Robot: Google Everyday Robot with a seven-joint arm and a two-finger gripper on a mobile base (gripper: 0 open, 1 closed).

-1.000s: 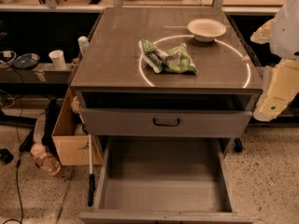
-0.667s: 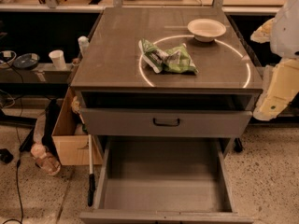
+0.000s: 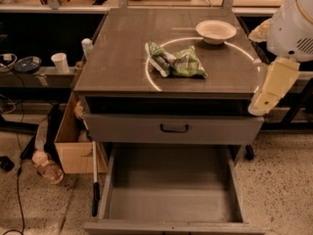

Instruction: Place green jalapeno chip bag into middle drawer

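Observation:
The green jalapeno chip bag (image 3: 174, 62) lies crumpled on the grey cabinet top (image 3: 117, 58), inside a bright ring of light and in front of the white bowl (image 3: 215, 31). The middle drawer (image 3: 171, 192) stands pulled out below, with a bare grey floor and nothing in it. My gripper (image 3: 257, 107) hangs at the cabinet's right edge, cream-coloured and pointing down-left, beside the top's front right corner. It is apart from the bag and holds nothing that I can see.
A shut drawer front with a black handle (image 3: 174, 128) sits above the open drawer. A cardboard box (image 3: 73, 141) and a black-handled stick (image 3: 94, 180) stand to the left of the cabinet. A white cup (image 3: 60, 61) sits on a shelf at the left.
My arm and gripper have shifted a little to the left, toward the cabinet's right edge. The bag, the bowl and the drawer have not moved.

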